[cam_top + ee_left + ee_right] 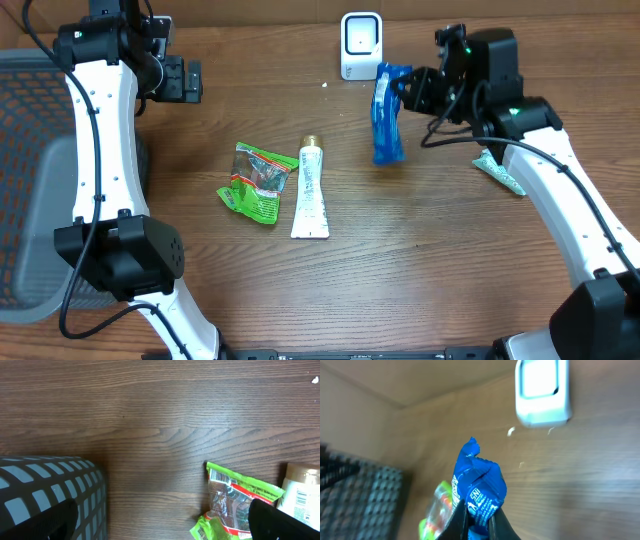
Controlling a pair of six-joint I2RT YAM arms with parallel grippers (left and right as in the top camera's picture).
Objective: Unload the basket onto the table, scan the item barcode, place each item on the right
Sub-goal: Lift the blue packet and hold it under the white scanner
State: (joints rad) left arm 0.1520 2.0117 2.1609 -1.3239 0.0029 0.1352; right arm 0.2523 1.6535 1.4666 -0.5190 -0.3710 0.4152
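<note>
Now the right gripper pinches the blue packet, long axis running front-to-back, just right of the white scanner; barcode face hard to tell; left gripper spread, far off

Dark wood-grain table, with perhaps a grey plastic basket at its left edge.
</note>
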